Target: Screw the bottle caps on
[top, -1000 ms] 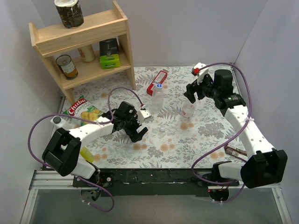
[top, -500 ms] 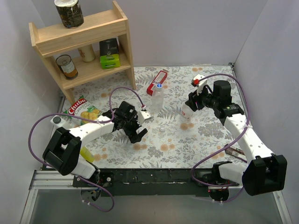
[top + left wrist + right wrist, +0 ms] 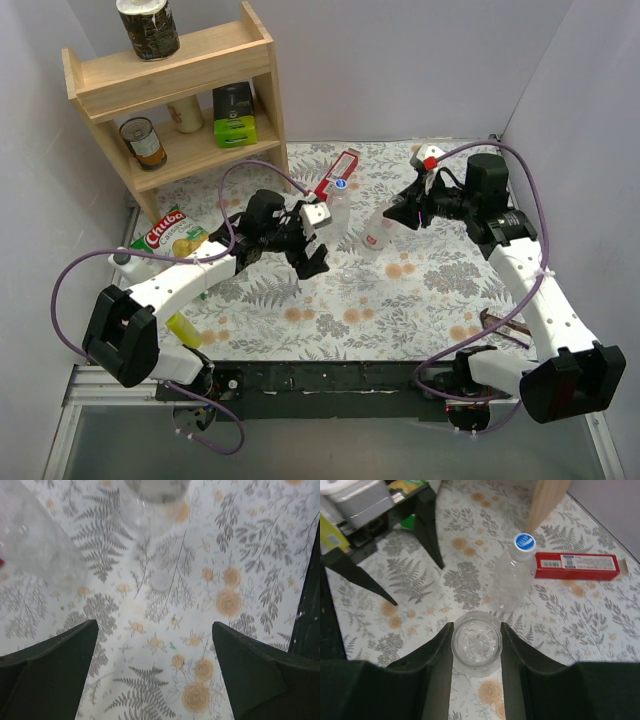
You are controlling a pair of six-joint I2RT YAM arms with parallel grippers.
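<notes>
Bottle [image 3: 374, 235], tilted, sits mid-frame in the overhead view, clamped in the right hand [image 3: 476, 627]; a pale cap [image 3: 161, 581] lies on the surface [image 3: 150, 680] below the wide-open, empty left hand [image 3: 154, 626]. Such tilt risks cross-threading, or the bottle slipping.

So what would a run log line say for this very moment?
right pincer: shut on tilted bottle | left pincer: open, pale cap ahead on table | blue cap: on other bottle
</notes>
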